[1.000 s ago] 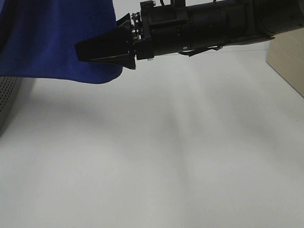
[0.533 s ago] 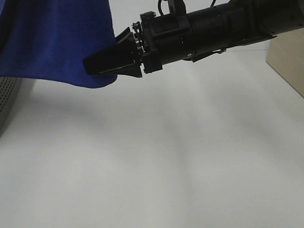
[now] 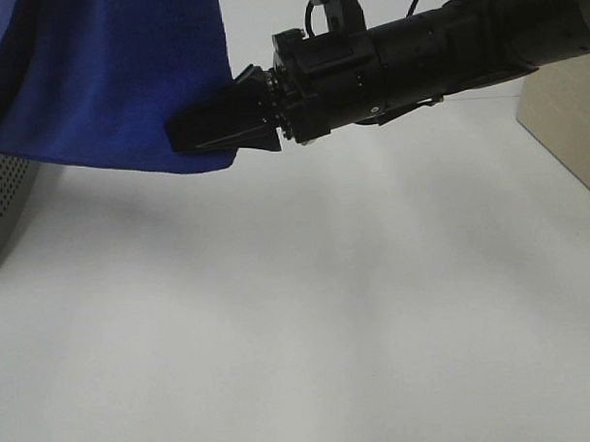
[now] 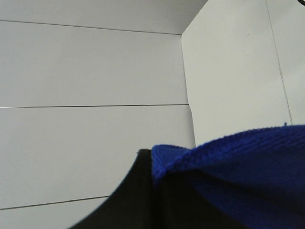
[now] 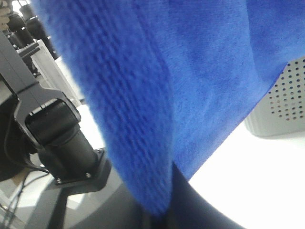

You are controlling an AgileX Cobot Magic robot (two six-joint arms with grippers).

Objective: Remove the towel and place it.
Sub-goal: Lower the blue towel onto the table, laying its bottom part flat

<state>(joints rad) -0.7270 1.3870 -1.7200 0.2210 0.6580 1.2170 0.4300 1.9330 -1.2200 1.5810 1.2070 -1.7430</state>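
Note:
The deep blue towel (image 3: pixel 106 82) hangs in the air at the upper left of the exterior high view, its lower edge above the white table. My right gripper (image 3: pixel 183 138) reaches across from the right and is shut on the towel's lower right corner. In the right wrist view the towel (image 5: pixel 190 71) fills most of the frame and runs down into the right gripper (image 5: pixel 159 217). The left wrist view shows my left gripper (image 4: pixel 153 164) shut on a folded edge of the towel (image 4: pixel 248 162). The left arm itself is out of the exterior high view.
A grey perforated basket (image 3: pixel 3 192) stands at the table's left edge under the towel, and the same basket (image 5: pixel 281 105) shows beyond the cloth in the right wrist view. A beige box (image 3: pixel 568 124) sits at the far right. A black arm base (image 5: pixel 47 129) stands behind the towel.
My right gripper's fingers have closed from wide open onto the towel's lower right corner. The arm has moved slightly down and the towel's hem has pulled flatter.

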